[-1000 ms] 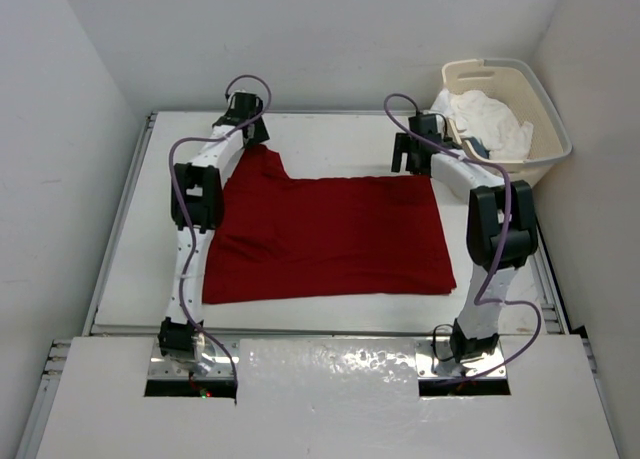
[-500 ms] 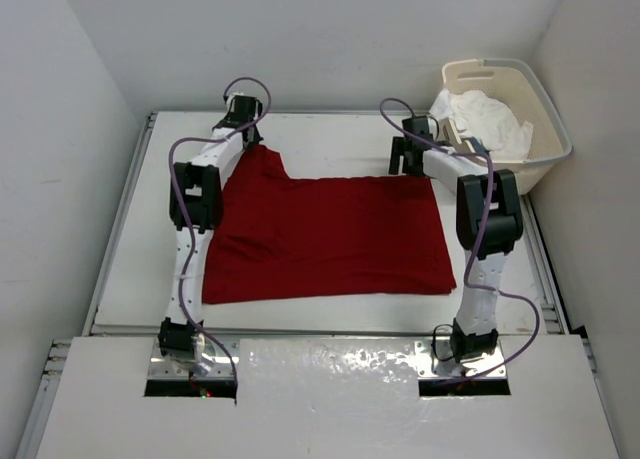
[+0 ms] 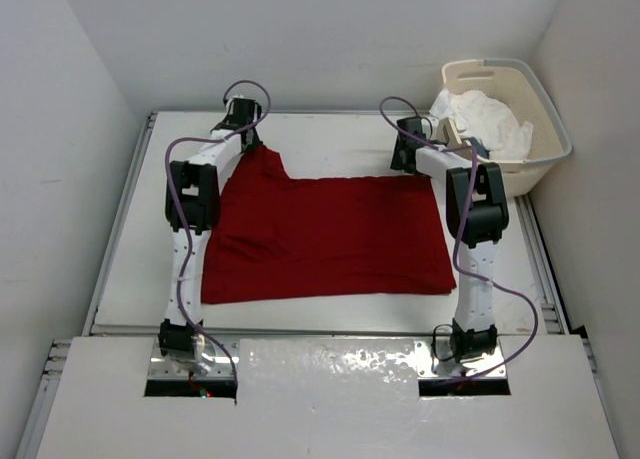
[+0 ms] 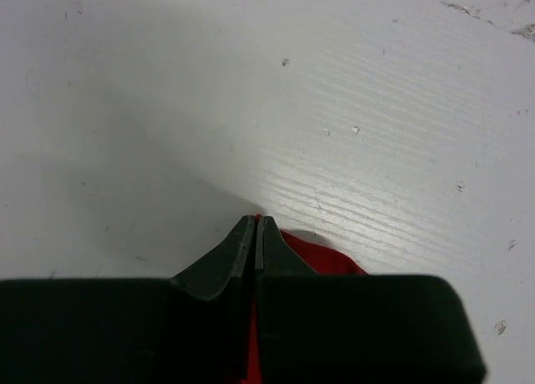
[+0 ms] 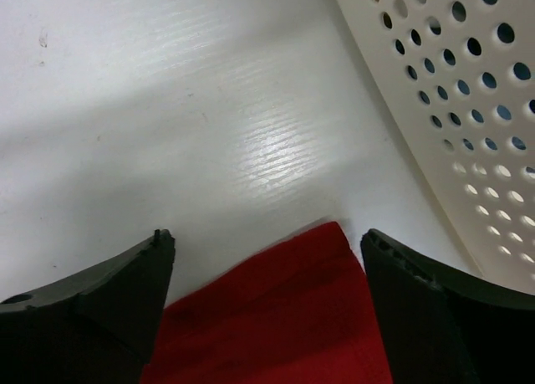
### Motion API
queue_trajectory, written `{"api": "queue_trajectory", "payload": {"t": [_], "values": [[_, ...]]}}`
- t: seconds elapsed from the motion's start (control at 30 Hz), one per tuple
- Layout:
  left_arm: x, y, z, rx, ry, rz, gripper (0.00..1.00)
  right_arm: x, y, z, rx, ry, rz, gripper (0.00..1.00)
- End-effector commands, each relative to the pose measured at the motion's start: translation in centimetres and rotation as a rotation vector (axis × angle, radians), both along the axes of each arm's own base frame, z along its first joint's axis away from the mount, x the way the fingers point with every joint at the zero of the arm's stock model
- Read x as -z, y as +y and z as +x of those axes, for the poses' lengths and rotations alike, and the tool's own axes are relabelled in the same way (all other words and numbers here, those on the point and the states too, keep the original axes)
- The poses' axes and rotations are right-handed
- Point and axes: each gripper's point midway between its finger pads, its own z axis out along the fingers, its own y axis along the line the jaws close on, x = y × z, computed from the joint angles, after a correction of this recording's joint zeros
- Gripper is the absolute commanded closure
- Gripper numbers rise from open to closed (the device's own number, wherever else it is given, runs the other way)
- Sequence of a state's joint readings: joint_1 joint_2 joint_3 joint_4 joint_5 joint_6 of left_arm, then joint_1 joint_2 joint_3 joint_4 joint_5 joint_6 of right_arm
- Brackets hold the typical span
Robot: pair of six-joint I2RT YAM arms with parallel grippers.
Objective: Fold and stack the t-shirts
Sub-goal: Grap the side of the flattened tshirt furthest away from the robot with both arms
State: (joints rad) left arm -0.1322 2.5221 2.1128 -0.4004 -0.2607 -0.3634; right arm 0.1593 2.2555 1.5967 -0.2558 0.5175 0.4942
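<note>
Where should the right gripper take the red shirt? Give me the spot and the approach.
Grip the red shirt at its far right corner, which lies flat between the open right gripper. Come down at a slant from above, one finger past the far edge, keeping clear of the basket beside it.

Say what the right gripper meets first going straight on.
Probably the corner of the red shirt, between the open fingers of the right gripper, with the table just beneath; depth is unclear.

Matte white table (image 3: 330, 139) between plain white walls (image 3: 330, 39), soft glare on the glossy near panel (image 3: 330, 364).
</note>
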Motion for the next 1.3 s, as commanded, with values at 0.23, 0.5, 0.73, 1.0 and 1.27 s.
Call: {"api": "queue_trajectory", "payload": {"t": [0.23,0.5,0.73,1.0,1.27], "values": [[-8.0,-0.3,0.7,0.014,-0.135,0.002,1.00,0.3,-1.5,-3.3,0.069,0.048,-0.020,0.35],[-10.1,-0.1,-0.1,0.001,-0.172,0.000,1.00,1.3,-2.1,-6.5,0.123,0.062,-0.008,0.47],[-11.0,-1.3,-0.3,0.067,-0.187,-0.018,1.00,-0.2,-1.9,-3.3,0.101,0.013,-0.019,0.72],[-14.1,-0.8,-3.2,0.072,-0.231,0.000,1.00,-2.1,-1.0,-2.5,0.011,-0.024,0.001,1.00],[-17.0,-0.6,-8.5,0.076,-0.292,-0.033,1.00,-5.3,-1.5,-4.0,0.009,-0.131,-0.007,1.00]]}}
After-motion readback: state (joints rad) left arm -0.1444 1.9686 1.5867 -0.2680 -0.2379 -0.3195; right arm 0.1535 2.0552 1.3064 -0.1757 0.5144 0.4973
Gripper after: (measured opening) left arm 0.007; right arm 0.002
